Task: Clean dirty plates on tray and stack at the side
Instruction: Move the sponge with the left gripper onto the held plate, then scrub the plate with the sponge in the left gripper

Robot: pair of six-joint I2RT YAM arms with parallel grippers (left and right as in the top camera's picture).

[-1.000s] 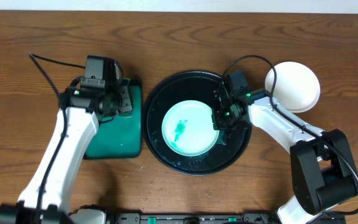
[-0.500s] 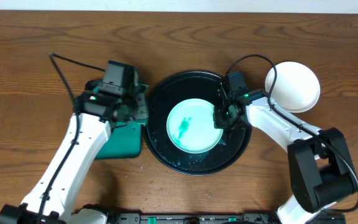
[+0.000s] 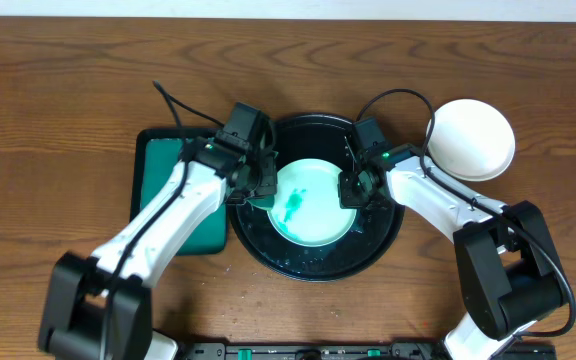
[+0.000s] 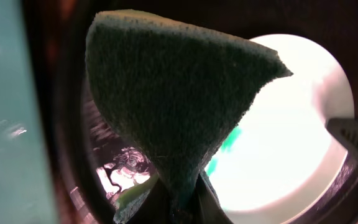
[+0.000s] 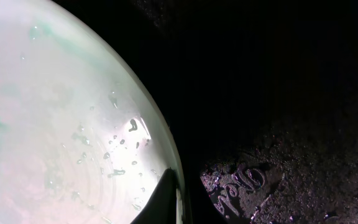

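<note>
Overhead alone shows clean plate point(image 3: 471, 139); wrists: sponge point(image 4: 173, 106), smeared plate point(image 5: 55, 124).

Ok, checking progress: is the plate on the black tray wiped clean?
No, the plate on the tray has a green smear left of its middle.

Access to smeared plate point(image 3: 313, 215) in black tray point(image 3: 308, 262): left edge blocked by left gripper point(image 3: 259, 191) holding sponge point(image 4: 173, 106); right rim pinched by right gripper point(image 3: 353, 190). Plate's centre and near side open from above. The green tray point(image 3: 158, 180) abuts the black tray's left; white plate point(image 3: 473, 138) sits far right. Far strip of table point(image 3: 288, 60) open.
</note>
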